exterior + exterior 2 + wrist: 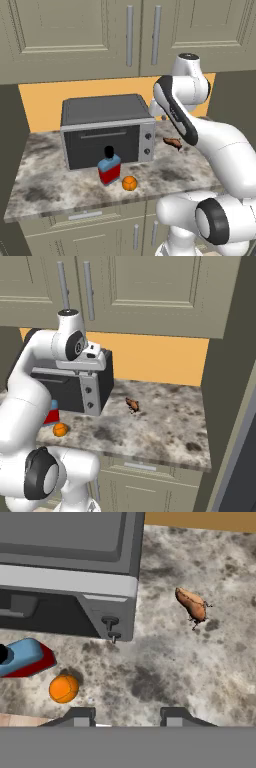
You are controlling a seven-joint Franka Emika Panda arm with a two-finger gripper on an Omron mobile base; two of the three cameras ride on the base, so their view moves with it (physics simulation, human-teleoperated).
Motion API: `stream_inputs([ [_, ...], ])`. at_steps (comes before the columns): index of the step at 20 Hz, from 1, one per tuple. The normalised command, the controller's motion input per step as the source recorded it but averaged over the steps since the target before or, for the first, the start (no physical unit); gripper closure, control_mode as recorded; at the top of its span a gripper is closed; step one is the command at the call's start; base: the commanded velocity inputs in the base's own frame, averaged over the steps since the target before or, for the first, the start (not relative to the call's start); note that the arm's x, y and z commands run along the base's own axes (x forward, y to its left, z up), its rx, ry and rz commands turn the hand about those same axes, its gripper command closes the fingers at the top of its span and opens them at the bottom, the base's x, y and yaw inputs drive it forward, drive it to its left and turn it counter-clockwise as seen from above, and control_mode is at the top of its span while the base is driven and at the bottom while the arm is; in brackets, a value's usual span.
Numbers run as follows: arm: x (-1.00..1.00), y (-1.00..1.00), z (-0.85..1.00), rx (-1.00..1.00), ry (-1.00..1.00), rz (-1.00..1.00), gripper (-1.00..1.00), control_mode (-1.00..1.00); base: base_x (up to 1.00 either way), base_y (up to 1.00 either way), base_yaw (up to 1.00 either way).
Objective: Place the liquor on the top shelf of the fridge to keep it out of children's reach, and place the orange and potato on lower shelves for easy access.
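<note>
Where the grey-and-brown marbled countertop (60, 187) spans the lower half of the left base view, it carries four items. Item one: a grey countertop oven (107, 131) at frame centre, door shut, two knobs on its right panel, backed by an orange wall (40, 102). Item two: the liquor (109, 167), upright just in front of the oven door, slightly below centre; red body, blue shoulder, black cap. Item three: the orange (129, 183), just beside the bottle at its lower right, near the counter's front edge. Item four: the potato (173, 142), right of centre, well apart from the other two, just left of my arm.

Beige wall cabinets (75, 35) with bar handles fill the top of both base views; beige drawers and doors (85, 220) sit under the counter. A dark tall panel (225, 406) runs down the right side of the right base view.

My gripper (125, 718) hangs above the counter with its fingertips (80, 717) at the bottom of the hand view, jaws open, nothing between them. In that view the orange (63, 688) lies lower left, the liquor (22, 658) at the left edge, the potato (191, 604) upper right.
</note>
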Motion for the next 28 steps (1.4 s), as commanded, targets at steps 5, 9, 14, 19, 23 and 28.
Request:
stream_inputs([
  [5, -0.19, 0.0, 0.0, 0.0, 0.0, 0.0, -1.0, -1.0, 0.0, 0.0, 0.0],
  [9, -0.3, 0.0, 0.0, 0.0, 0.0, 0.0, -1.0, -1.0, 0.0, 0.0, 0.0],
  [14, -0.46, 0.16, -0.27, -0.01, 0.0, 0.0, -1.0, -1.0, 0.0, 0.0, 0.0],
  [19, -0.36, 0.6, -0.52, -0.01, 0.0, 0.05, -1.0, -1.0, 0.0, 0.0, 0.0],
  [23, -0.18, 0.72, -0.44, 0.0, -0.03, 0.12, -1.0, -1.0, 0.0, 0.0, 0.0],
  [28, -0.07, 0.5, -0.26, 0.0, -0.12, 0.08, -1.0, -1.0, 0.0, 0.0, 0.0],
])
